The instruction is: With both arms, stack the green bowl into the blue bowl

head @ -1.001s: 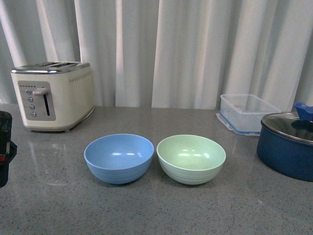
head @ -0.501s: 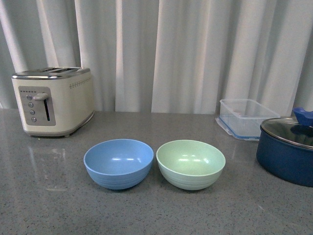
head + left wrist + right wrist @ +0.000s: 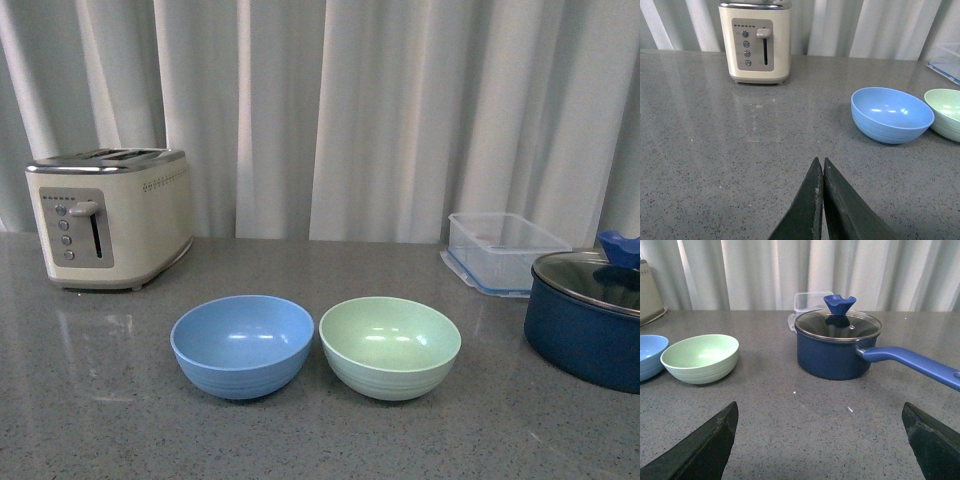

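Lost sight of left arm at front view's left edge since a second ago; whole scene lower in frame, likely camera shift. No movement of bowls themselves. Found green bowl [image 3: 390,347] upright on worktop [image 3: 320,445], just right of blue bowl [image 3: 242,345], rims nearly touching, unstacked. Holding nothing: left fingers [image 3: 810,205] pressed together, right fingers [image 3: 705,450] spread wide. Judged: approach not begun.

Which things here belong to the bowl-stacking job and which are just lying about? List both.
Job: green bowl, blue bowl, left gripper (jaws shut), right gripper (jaws open).
Lying about: toaster, clear container, lidded navy pot.
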